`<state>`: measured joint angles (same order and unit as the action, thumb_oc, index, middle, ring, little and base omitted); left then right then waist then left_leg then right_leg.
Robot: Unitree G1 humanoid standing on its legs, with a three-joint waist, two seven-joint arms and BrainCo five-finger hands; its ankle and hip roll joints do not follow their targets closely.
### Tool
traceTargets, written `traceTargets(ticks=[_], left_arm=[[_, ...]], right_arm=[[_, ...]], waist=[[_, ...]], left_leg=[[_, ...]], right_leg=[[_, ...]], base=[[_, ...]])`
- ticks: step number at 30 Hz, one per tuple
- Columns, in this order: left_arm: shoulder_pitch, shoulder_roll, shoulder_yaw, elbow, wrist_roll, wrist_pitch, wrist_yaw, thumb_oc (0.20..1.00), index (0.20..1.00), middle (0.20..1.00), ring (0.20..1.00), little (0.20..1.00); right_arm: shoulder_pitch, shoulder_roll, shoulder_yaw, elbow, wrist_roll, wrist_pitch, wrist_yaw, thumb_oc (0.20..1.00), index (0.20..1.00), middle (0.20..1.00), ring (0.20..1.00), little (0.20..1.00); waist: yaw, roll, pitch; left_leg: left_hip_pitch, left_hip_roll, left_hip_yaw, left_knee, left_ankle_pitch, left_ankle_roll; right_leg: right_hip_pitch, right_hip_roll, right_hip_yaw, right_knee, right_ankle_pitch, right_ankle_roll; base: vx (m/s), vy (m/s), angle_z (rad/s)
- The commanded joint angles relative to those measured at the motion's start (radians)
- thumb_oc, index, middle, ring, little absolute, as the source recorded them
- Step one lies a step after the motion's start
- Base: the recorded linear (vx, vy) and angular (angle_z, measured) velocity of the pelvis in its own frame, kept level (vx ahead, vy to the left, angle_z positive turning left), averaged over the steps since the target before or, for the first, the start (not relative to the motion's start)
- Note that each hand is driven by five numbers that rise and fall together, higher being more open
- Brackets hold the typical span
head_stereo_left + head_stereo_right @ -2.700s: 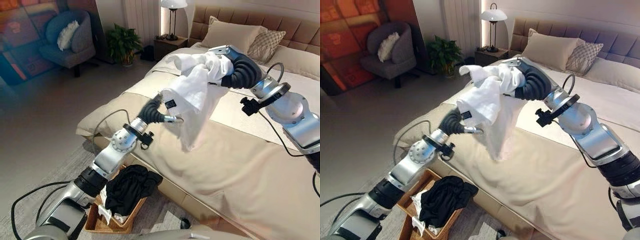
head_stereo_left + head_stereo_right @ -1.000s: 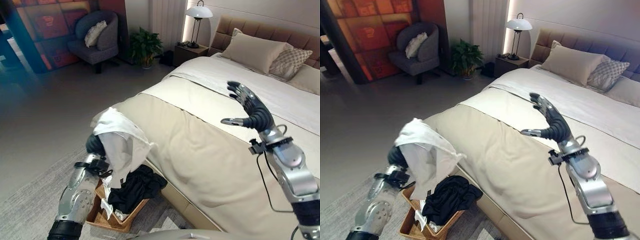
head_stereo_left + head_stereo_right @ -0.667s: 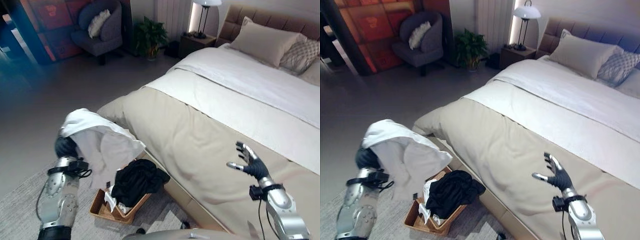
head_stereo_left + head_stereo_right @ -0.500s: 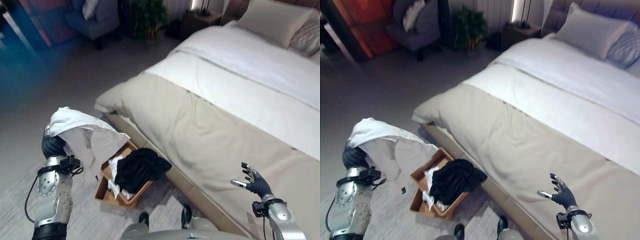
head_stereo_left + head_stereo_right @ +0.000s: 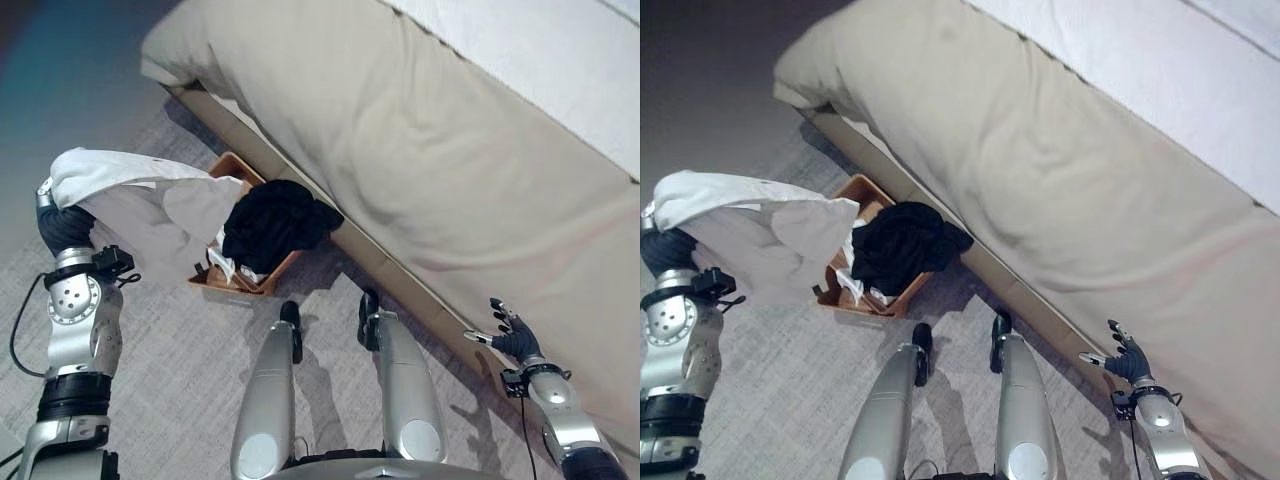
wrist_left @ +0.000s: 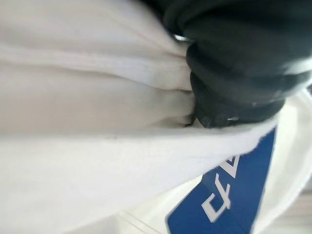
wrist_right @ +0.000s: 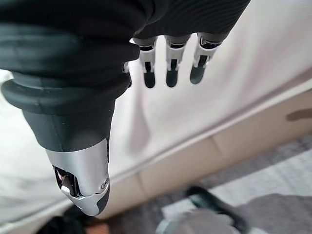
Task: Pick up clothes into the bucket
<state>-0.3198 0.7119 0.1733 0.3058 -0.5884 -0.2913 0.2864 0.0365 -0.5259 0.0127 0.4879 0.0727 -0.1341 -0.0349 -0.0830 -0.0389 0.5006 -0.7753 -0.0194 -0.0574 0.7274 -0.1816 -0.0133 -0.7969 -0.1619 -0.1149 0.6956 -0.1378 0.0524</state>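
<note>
At the far left, the left arm rises from the rug [image 5: 170,370] with a white shirt [image 5: 150,200] draped over the top of it. The cloth covers the left hand [image 6: 234,63], so only the dark ribbed cover and a bit of silver finger show where the arm meets the shirt. From the left wrist view, white folds press against that cover, and a blue tag [image 6: 229,195] with white print hangs off the cloth. The fingers are mostly buried under the fabric, so I cannot tell whether they are curled or straight.

The shirt hangs off the hand toward the right, and its loose end reaches the near left corner of the basket [image 5: 225,285] and overlaps it in the head views. Whether it touches the basket I cannot tell. The basket is a brown wicker tray standing on the rug, just beside the base of the bed. A heap of black clothes [image 5: 275,225] fills most of it and spills over its right rim, with a bit of white cloth [image 5: 225,268] showing at the near edge.

The bed [image 5: 420,150] runs diagonally across the upper right, covered by a beige blanket that hangs over the side, with a white sheet [image 5: 560,70] beyond it at the top right.

At the lower right, the right hand [image 5: 508,335] is held up just beside the bed's near side edge, well apart from the shirt and basket. Its fingers [image 7: 168,73] are straight and spread, thumb out, holding nothing.
</note>
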Motion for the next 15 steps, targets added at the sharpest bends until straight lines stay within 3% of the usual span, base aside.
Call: traceTargets(ticks=[1, 9, 13, 14, 15], left_arm=[[-0.079, 0.075, -0.036, 0.042, 0.046, -0.062, 0.053, 0.2, 0.2, 0.2, 0.2, 0.2], [-0.298, 0.181, -0.194, 0.17, 0.06, -0.042, 0.083, 0.2, 0.2, 0.2, 0.2, 0.2], [-0.395, 0.208, -0.265, 0.248, 0.048, -0.035, 0.092, 0.426, 0.426, 0.426, 0.426, 0.426], [-0.411, 0.216, -0.279, 0.255, 0.051, -0.033, 0.096, 0.523, 0.523, 0.523, 0.523, 0.523], [-0.431, 0.219, -0.292, 0.269, 0.045, -0.032, 0.097, 0.686, 0.686, 0.686, 0.686, 0.686]], right_arm=[[0.009, -0.028, 0.03, -0.018, 0.042, -0.055, -0.041, 1.0, 1.0, 1.0, 1.0, 1.0], [-0.029, -0.034, 0.058, -0.033, 0.083, -0.083, -0.087, 1.0, 1.0, 1.0, 1.0, 1.0], [-0.042, -0.031, 0.074, -0.037, 0.097, -0.096, -0.108, 1.0, 1.0, 1.0, 1.0, 1.0], [-0.043, -0.029, 0.078, -0.042, 0.1, -0.099, -0.112, 1.0, 1.0, 1.0, 1.0, 1.0], [-0.045, -0.029, 0.082, -0.045, 0.104, -0.102, -0.115, 1.0, 1.0, 1.0, 1.0, 1.0]], waist=[[-0.019, -0.021, -0.035], [-0.039, -0.043, 0.019], [-0.047, -0.05, 0.019], [-0.049, -0.051, 0.019], [-0.051, -0.052, 0.019]], left_leg=[[-0.036, -0.015, -0.018, 0.032, 0.0, 0.013], [-0.222, -0.01, -0.023, 0.121, -0.006, 0.014], [-0.298, -0.009, -0.021, 0.144, -0.009, 0.014], [-0.314, -0.009, -0.023, 0.151, -0.011, 0.015], [-0.327, -0.008, -0.02, 0.157, -0.014, 0.016]], right_leg=[[0.019, -0.018, 0.044, 0.052, -0.049, 0.01], [-0.163, -0.025, 0.041, 0.131, -0.048, 0.025], [-0.235, -0.031, 0.04, 0.152, -0.049, 0.032], [-0.253, -0.031, 0.039, 0.16, -0.052, 0.034], [-0.268, -0.035, 0.038, 0.167, -0.054, 0.036]], base=[[-0.15, 0.011, 0.0], [-0.05, 0.021, -0.05], [0.0, 0.011, -0.05], [0.01, 0.018, 0.04], [0.02, 0.014, 0.26]])
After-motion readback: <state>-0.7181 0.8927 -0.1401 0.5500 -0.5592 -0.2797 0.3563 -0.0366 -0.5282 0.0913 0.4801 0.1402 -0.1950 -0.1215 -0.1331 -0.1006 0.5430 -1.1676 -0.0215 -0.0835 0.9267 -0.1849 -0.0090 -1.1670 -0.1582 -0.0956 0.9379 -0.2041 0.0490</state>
